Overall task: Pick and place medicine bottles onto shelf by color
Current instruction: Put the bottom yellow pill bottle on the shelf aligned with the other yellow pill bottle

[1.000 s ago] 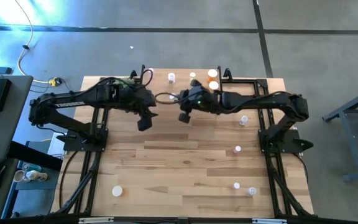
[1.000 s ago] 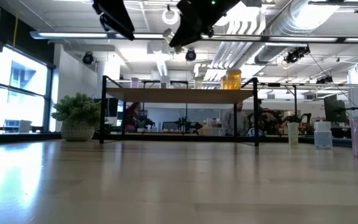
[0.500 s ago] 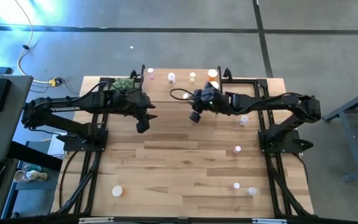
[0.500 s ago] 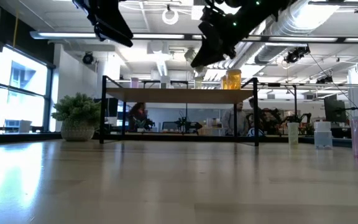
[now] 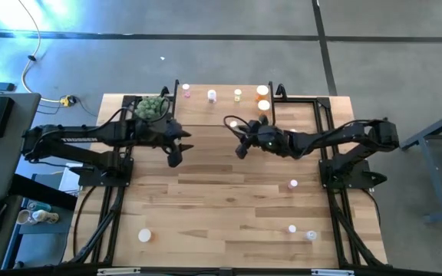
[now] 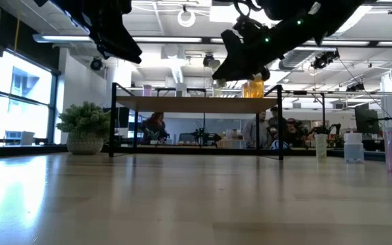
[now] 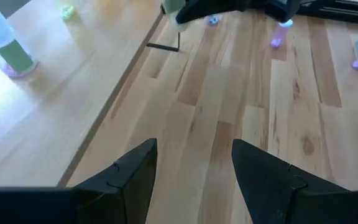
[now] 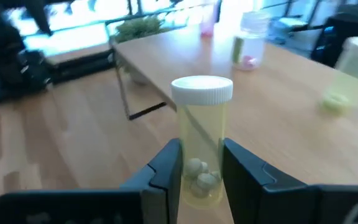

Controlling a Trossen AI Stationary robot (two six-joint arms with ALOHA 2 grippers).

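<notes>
The right gripper (image 8: 197, 165) is pinching a small yellow-green, white-capped cylindrical medicine bottle (image 8: 201, 140) around its lower half, keeping it upright with the cap clear of the fingers, probably so it can be set down standing. It is hanging in the air beside the front edge of the low shelf with the light wooden top and thin black legs (image 8: 272, 109), level with or a little above the top; in the high view this gripper (image 5: 242, 148) is sitting just in front of the shelf's middle. On the shelf, other white-capped bottles (image 5: 237, 93) are standing in a row along the back, pinkish ones toward one end and an orange one (image 6: 254, 87) toward the other, which suggests grouping by colour. Several more bottles (image 5: 293, 184) are waiting on the big wooden tabletop (image 5: 221, 207), well in front of the shelf.

The left gripper (image 7: 194, 177) is hovering over the tabletop near the shelf's front left leg, fingers spread and empty.

Hard to make out: the small pieces inside the held bottle, and the tints of the far bottles in the high view. From table height, both arms are cut off at the top, and the shelf edge is hiding the bases of the bottles standing on it.
</notes>
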